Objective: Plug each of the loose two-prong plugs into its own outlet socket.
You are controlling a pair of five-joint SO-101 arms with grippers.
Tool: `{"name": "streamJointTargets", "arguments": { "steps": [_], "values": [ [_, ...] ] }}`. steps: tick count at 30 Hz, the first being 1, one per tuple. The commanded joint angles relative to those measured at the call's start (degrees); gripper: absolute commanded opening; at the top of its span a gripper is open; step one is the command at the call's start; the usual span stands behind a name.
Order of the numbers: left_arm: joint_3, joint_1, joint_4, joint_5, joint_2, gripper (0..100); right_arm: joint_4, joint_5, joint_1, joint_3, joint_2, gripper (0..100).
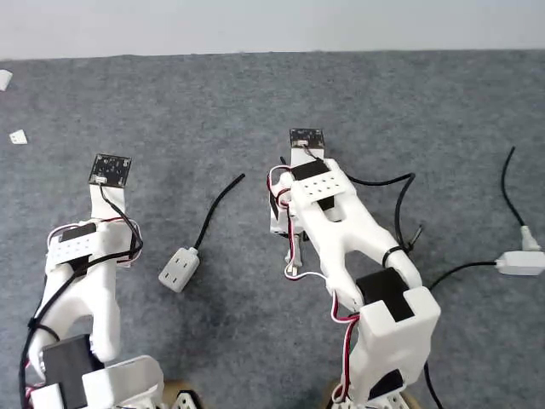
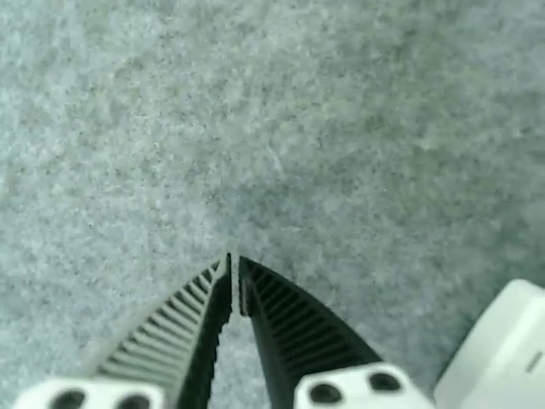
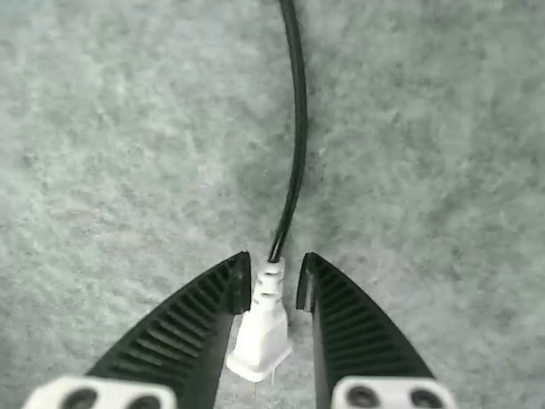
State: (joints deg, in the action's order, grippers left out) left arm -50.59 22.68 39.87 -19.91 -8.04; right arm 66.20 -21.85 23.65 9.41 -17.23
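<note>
Right gripper (image 3: 274,257): jaws parted and set either side of the white two-prong plug (image 3: 260,332). One ribbed black finger (image 3: 183,332) lies against the plug body; a thin gap shows at the other. The plug is moulded, with a ridged collar, and its prongs point back toward the wrist. Its glossy black cord (image 3: 296,128) curves away over the carpet (image 3: 443,128), a grey, short-napped, speckled surface.

Left gripper (image 2: 234,260): wedge-shaped ribbed fingers drawn together with only a slit between the tips, holding nothing, above bare carpet.

A white, rounded block outlet socket (image 1: 179,270) lies between the arms, toward the carpet's near edge. A second outlet (image 1: 521,262) lies at the right edge.
</note>
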Motion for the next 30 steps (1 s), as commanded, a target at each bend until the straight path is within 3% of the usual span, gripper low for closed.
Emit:
{"name": "streamJointTargets", "arguments": {
  "steps": [1, 11, 30],
  "values": [
    [2.86, -0.18, 0.00, -0.35, -0.09, 2, -0.04, 0.62, 1.36, 0.62, 3.74, 10.1],
    [2.86, -0.18, 0.00, -0.35, -0.09, 2, -2.24, 0.62, 4.70, 2.46, 3.56, 9.6],
    [2.86, -0.18, 0.00, -0.35, 0.00, 2, -2.15, 2.11, 3.12, -1.41, -2.77, 8.4]
  ]
}}
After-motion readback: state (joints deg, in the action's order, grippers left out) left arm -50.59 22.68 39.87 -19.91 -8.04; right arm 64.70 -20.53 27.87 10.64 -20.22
